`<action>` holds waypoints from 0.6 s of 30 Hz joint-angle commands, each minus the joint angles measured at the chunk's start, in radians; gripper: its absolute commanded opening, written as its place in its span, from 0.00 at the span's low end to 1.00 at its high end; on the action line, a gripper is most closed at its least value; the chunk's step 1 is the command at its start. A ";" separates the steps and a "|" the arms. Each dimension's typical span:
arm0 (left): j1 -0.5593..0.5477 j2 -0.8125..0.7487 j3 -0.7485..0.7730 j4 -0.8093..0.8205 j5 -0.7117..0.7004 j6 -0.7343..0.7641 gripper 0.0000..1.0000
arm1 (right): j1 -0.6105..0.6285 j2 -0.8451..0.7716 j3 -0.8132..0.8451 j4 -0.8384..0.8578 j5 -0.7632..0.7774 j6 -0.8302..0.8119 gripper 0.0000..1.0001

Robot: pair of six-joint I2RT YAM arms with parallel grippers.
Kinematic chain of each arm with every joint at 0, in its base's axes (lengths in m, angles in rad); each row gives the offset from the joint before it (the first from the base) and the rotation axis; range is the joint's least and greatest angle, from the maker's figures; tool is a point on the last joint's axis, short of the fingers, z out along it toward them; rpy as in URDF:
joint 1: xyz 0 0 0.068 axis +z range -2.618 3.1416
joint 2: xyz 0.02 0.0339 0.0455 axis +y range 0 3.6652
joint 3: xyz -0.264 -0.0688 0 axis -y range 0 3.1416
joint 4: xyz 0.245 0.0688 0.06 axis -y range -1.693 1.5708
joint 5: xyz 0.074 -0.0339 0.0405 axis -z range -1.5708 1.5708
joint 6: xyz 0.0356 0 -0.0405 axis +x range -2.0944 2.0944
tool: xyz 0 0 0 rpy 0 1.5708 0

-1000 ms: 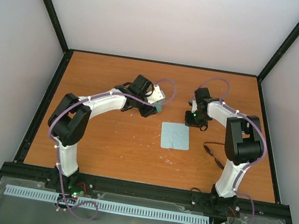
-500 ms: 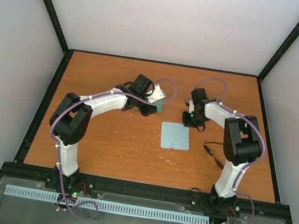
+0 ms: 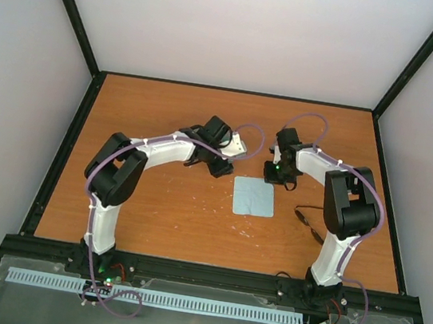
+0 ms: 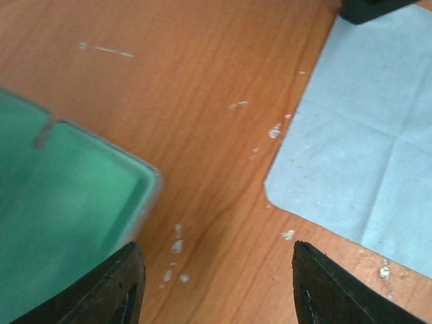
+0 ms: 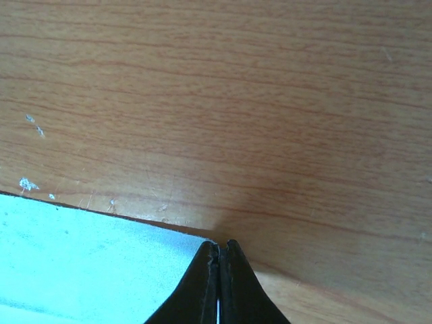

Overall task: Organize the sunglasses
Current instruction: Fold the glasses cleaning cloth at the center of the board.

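Observation:
The sunglasses [image 3: 309, 223], thin and black, lie on the table right of the pale blue cloth [image 3: 253, 196]. The grey case [image 3: 238, 143] with green lining [image 4: 61, 209] sits beyond the cloth's far left corner. My left gripper [image 3: 220, 167] [image 4: 216, 247] is open and empty, low over bare wood between the case and the cloth [image 4: 364, 142]. My right gripper [image 3: 272, 172] [image 5: 219, 243] is shut, its tips pinched on the cloth's far right corner [image 5: 88, 263] at table level. The cloth still lies flat.
The wooden table [image 3: 153, 209] has black rails along its edges and white walls behind. Small white flecks [image 4: 177, 247] mark the wood near the case. The right gripper's dark tip [image 4: 371, 8] shows at the top of the left wrist view.
My left arm has shifted slightly, lowering its gripper beside the case. My right gripper has closed on the cloth's corner. Cloth and sunglasses have not moved.

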 commanded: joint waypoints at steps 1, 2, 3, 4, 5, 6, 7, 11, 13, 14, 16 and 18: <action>-0.024 0.027 0.026 -0.020 0.036 0.007 0.60 | 0.004 0.007 -0.015 -0.015 0.043 0.022 0.03; -0.027 0.035 0.031 -0.021 0.037 0.007 0.61 | 0.003 0.007 -0.010 -0.015 0.040 0.023 0.03; -0.030 0.045 0.038 -0.020 0.034 0.010 0.60 | 0.002 0.007 -0.006 -0.016 0.038 0.023 0.03; -0.033 0.056 0.045 -0.019 0.033 0.010 0.60 | 0.002 0.007 -0.003 -0.016 0.035 0.024 0.03; -0.035 0.064 0.054 -0.021 0.034 0.009 0.60 | 0.002 0.007 0.000 -0.015 0.033 0.023 0.03; -0.036 0.076 0.062 -0.025 0.036 0.008 0.60 | 0.003 0.006 0.004 -0.015 0.030 0.024 0.03; -0.037 0.086 0.072 -0.027 0.037 0.009 0.60 | 0.003 0.008 0.007 -0.016 0.028 0.024 0.03; -0.041 0.112 0.089 -0.030 0.046 0.009 0.59 | 0.003 0.009 0.019 -0.016 0.019 0.029 0.03; -0.044 0.125 0.096 -0.031 0.049 0.007 0.60 | 0.002 0.008 0.023 -0.017 0.013 0.029 0.03; -0.046 0.132 0.103 -0.032 0.052 0.006 0.60 | 0.002 0.009 0.026 -0.019 0.012 0.029 0.03; -0.049 0.142 0.116 -0.039 0.055 0.006 0.59 | 0.002 0.008 0.026 -0.019 0.010 0.026 0.03; -0.054 0.151 0.127 -0.043 0.059 0.005 0.59 | 0.003 0.009 0.028 -0.019 0.009 0.023 0.03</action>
